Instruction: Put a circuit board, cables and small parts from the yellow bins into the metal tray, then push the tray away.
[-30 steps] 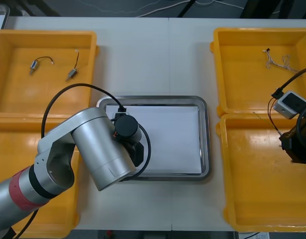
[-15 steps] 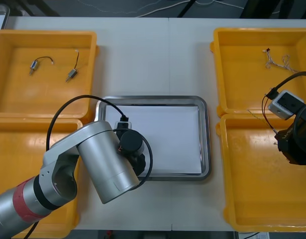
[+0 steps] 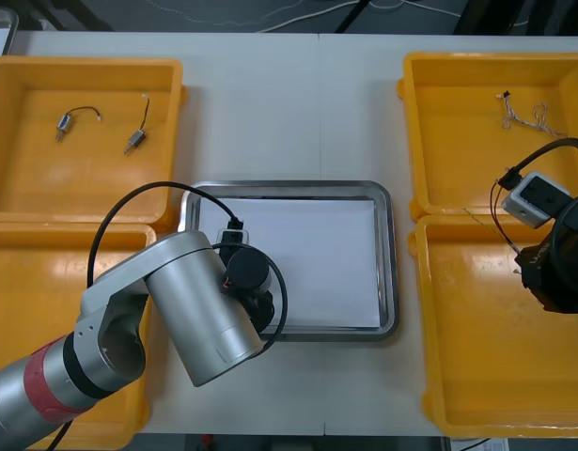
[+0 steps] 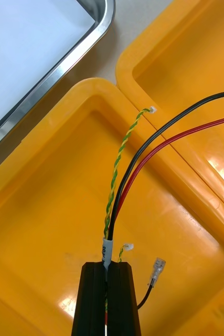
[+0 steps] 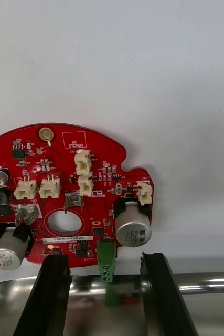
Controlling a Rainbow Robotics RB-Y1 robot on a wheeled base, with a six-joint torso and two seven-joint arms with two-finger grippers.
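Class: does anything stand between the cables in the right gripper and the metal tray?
Only the yellow bin, whose wall toward the tray the right gripper, shut on the cables, must clear. The left gripper, open, and the circuit board sit at the tray's near left corner; the rest lies bare.

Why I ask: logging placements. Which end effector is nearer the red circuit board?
Left. The left end effector, open, stands right at the circuit board in the metal tray; the right end effector, shut on cables, is over a right-side yellow bin.
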